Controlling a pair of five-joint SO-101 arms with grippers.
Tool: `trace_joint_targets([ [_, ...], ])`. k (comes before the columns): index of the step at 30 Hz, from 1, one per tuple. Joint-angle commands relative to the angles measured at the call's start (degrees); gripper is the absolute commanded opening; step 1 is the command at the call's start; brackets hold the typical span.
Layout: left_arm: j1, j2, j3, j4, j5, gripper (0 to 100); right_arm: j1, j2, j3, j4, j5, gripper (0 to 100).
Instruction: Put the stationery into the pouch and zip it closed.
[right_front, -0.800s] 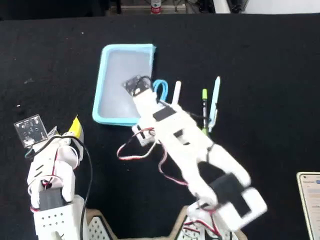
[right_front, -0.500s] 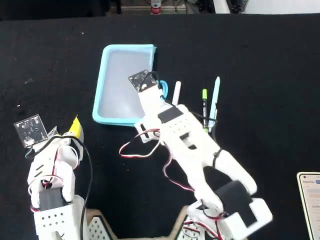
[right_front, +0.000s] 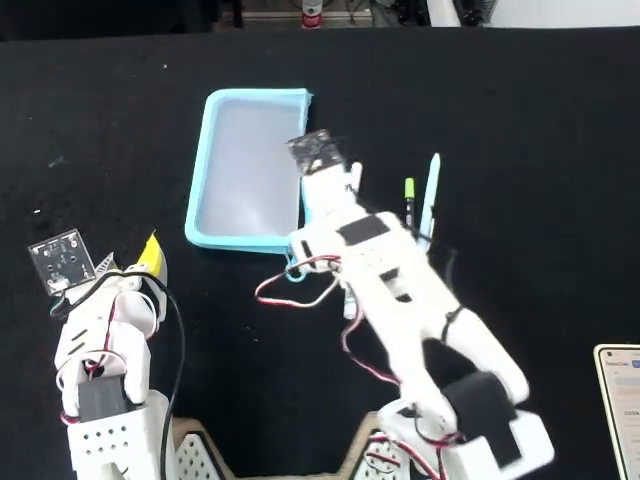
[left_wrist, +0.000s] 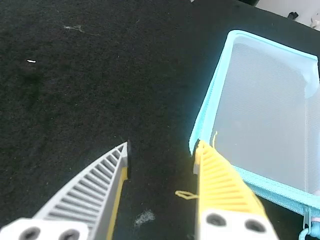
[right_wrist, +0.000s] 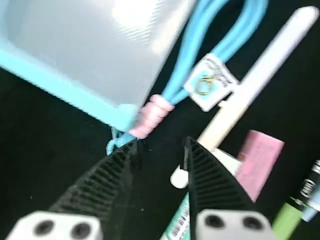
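Note:
The light blue pouch (right_front: 245, 170) lies flat at the middle left of the table. My right gripper (right_wrist: 160, 147) hovers open at its near right corner, over the pink zip pull (right_wrist: 150, 116) and blue strap loop (right_wrist: 215, 45), with nothing between the fingers. A white pen (right_wrist: 260, 75), pink eraser (right_wrist: 257, 157) and green pen (right_wrist: 290, 215) lie beside it. From above, the right arm (right_front: 390, 280) covers that corner; the white pen (right_front: 354, 180), green pen (right_front: 409, 200) and light blue pen (right_front: 430, 195) show past it. My left gripper (left_wrist: 160, 150) is open, near the pouch's (left_wrist: 265, 115) left near corner.
A phone (right_front: 620, 400) lies at the table's right edge. A bottle (right_front: 312, 12) stands beyond the far edge. Loose red and white cables (right_front: 300, 290) hang from the right arm. Black cloth covers the whole table.
The right arm has swung right and a little farther out, now covering the blue strap loop. The left arm has kept still.

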Motion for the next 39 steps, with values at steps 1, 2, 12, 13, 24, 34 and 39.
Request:
trace_joint_targets([
  [1,-0.22,-0.53,-1.19,-1.32,0.09,22,1.85,-7.69,1.45,0.62,-0.44,13.8],
  [2,-0.22,-0.53,-1.19,-1.32,0.09,22,1.85,-8.92,2.33,0.53,-0.44,13.8],
  [12,-0.04,-0.53,-1.19,-1.41,0.09,22,1.85,-10.95,6.73,-3.96,-4.92,13.8],
  [13,-0.04,-0.53,-1.19,-1.41,0.09,22,1.76,-9.54,6.73,-4.66,-6.59,14.0],
  [24,-0.31,-0.53,-1.19,-1.41,0.09,22,-2.55,10.68,-4.62,-4.48,-7.82,13.8],
  [34,-0.13,-0.53,-1.1,-1.41,0.09,22,-5.98,11.56,-5.67,-1.14,-7.82,13.8],
  [39,-0.22,-0.53,-1.1,-1.41,0.09,22,-5.98,11.47,-7.52,2.55,-7.82,13.8],
])
